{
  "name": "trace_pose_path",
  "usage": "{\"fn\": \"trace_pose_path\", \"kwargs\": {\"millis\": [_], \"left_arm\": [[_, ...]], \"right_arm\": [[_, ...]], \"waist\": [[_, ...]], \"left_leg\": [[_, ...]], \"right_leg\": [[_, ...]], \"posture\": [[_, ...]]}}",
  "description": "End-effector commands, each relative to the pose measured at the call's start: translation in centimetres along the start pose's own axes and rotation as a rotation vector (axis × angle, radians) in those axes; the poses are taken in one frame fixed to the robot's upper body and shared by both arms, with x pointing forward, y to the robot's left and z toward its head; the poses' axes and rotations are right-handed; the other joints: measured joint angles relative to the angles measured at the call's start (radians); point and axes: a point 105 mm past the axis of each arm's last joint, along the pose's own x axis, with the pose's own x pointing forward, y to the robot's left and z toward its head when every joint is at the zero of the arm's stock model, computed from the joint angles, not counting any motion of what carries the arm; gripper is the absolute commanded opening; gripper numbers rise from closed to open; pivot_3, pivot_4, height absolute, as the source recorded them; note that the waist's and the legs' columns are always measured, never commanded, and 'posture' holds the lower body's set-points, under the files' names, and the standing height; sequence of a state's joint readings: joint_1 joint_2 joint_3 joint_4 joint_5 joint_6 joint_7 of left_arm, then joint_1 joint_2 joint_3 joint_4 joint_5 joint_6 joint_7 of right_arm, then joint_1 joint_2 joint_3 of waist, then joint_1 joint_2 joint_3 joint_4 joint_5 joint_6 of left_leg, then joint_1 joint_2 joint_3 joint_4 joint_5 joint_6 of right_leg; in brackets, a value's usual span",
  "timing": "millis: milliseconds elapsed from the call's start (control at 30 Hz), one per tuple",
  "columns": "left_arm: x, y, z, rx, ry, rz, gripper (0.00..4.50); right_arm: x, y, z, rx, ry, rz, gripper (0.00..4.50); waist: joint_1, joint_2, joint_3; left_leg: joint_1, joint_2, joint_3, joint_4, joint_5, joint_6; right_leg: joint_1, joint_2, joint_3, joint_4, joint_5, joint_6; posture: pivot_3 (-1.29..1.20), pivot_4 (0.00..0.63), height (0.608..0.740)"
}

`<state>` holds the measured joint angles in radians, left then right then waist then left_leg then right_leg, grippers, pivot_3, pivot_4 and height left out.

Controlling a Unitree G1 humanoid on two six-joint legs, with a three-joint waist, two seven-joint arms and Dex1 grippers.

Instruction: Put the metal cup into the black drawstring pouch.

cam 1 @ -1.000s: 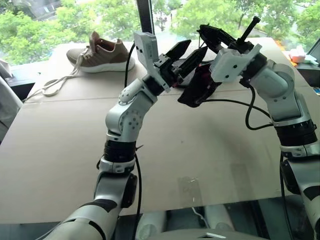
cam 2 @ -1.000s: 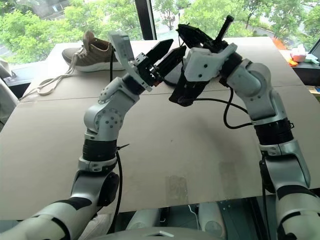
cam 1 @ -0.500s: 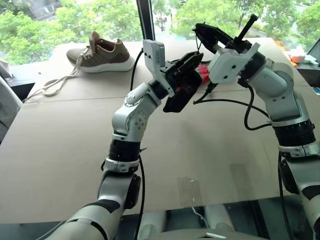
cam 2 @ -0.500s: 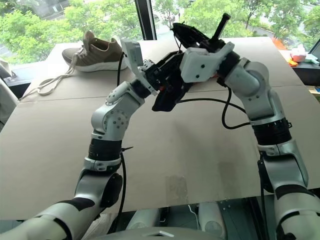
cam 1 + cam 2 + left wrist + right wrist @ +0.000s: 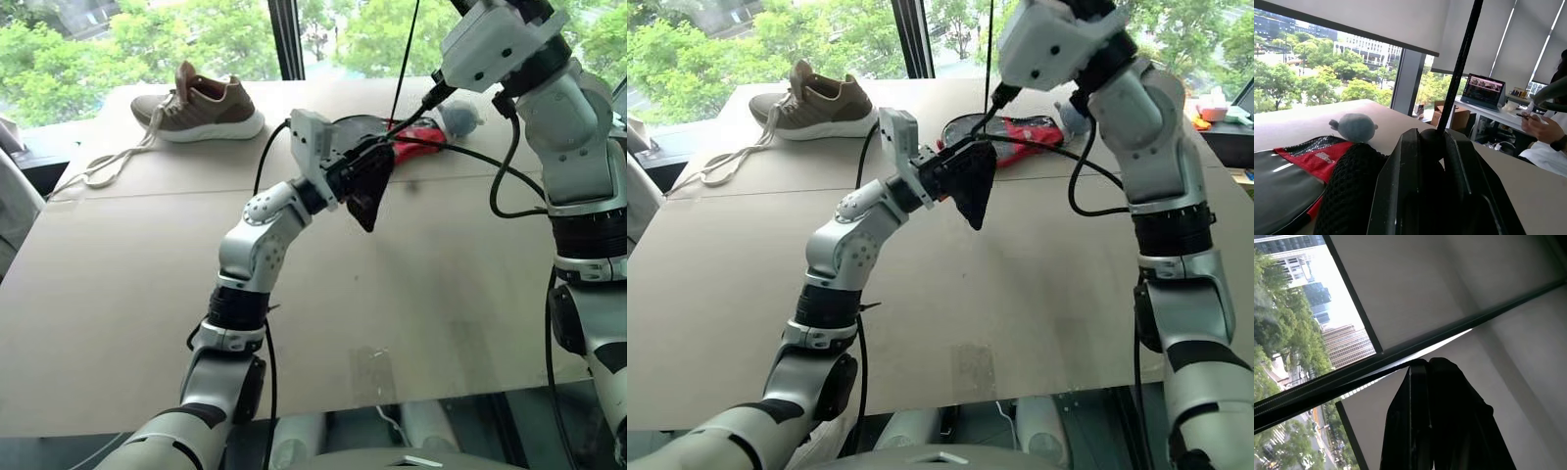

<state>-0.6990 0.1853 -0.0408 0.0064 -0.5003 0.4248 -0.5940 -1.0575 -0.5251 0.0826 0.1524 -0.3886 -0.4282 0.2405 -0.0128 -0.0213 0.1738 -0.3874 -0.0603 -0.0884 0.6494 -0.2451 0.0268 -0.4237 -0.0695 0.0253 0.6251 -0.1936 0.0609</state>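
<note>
Pouch (image 5: 972, 184) hangs pinched in left gripper (image 5: 955, 171); contents apparently hidden.

Table (image 5: 118, 294) as landmark: shoe (image 5: 201, 106) on far left part; paddle case (image 5: 1004, 132) on far middle, plush ball (image 5: 460, 117) just right of it; pouch (image 5: 973, 183) held above table, before paddle case.

Head stereo pair looks forward and down over the table (image 5: 118, 294). Left wrist camera faces along the tabletop, close to the pouch (image 5: 1347, 191). Right wrist camera faces upward at the window and its blinds.
</note>
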Motion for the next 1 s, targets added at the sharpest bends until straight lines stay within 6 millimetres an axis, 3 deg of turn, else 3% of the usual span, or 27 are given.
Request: {"fn": "trace_pose_path", "kwargs": {"millis": [33, 300, 567, 633, 733, 867, 1000], "left_arm": [[-0.6, 0.5, -2.1, -0.01, 0.064, 0.03, 0.14], [-1.2, 0.8, -3.5, -0.022, 0.098, 0.045, 0.14], [-1.5, 0.8, -4.0, -0.034, 0.109, 0.054, 0.14], [-1.5, 0.9, -4.0, -0.044, 0.104, 0.061, 0.14], [-1.4, 0.7, -3.4, -0.046, 0.072, 0.053, 0.14], [-1.3, 0.5, -2.9, -0.035, 0.059, 0.045, 0.14], [-1.5, 0.4, -2.6, -0.019, 0.067, 0.045, 0.14]], "right_arm": [[0.3, -7.5, 1.9, -0.063, -0.075, -0.318, 0.0], [-0.7, -10.9, 2.6, -0.092, -0.106, -0.51, 0.0], [-0.9, -12.0, 2.6, -0.048, -0.114, -0.585, 0.0], [-0.2, -10.5, 1.7, 0.037, -0.082, -0.505, 0.0], [0.7, -6.5, 0.6, 0.169, -0.037, -0.308, 0.0], [0.5, -2.9, 0.0, 0.389, 0.02, -0.142, 0.0], [-0.6, 1.2, -0.3, 0.745, 0.109, 0.052, 0.0]], "waist": [[0.0, 0.0, 0.0], [-0.001, 0.0, 0.0], [-0.001, 0.0, 0.0], [-0.001, 0.0, 0.0], [-0.002, 0.0, 0.0], [-0.003, 0.0, 0.0], [-0.002, 0.0, 0.0]], "left_leg": [[0.0, 0.0, 0.0, 0.0, 0.0, 0.0], [0.0, 0.0, 0.0, 0.0, 0.0, 0.0], [0.0, 0.0, 0.0, 0.0, 0.0, 0.0], [0.0, 0.0, 0.0, 0.0, 0.0, 0.0], [0.0, 0.0, 0.001, 0.0, 0.0, 0.0], [0.001, 0.001, 0.001, 0.0, 0.0, 0.0], [0.0, 0.001, 0.0, 0.0, 0.0, 0.001]], "right_leg": [[0.0, 0.0, 0.0, 0.0, 0.0, 0.0], [0.0, 0.0, 0.0, 0.0, 0.0, 0.0], [0.0, 0.0, 0.0, 0.0, 0.0, 0.0], [0.0, 0.0, 0.0, 0.0, 0.0, 0.0], [0.0, 0.0, 0.001, 0.001, 0.0, 0.0], [0.0, 0.0, 0.0, 0.001, 0.0, 0.0], [0.0, 0.0, 0.0, 0.001, 0.0, 0.0]], "posture": [[0.0, 0.15, 0.736], [0.0, 0.15, 0.736], [0.0, 0.15, 0.736], [0.0, 0.15, 0.736], [0.0, 0.15, 0.736], [0.0, 0.15, 0.736], [0.0, 0.15, 0.736]]}}
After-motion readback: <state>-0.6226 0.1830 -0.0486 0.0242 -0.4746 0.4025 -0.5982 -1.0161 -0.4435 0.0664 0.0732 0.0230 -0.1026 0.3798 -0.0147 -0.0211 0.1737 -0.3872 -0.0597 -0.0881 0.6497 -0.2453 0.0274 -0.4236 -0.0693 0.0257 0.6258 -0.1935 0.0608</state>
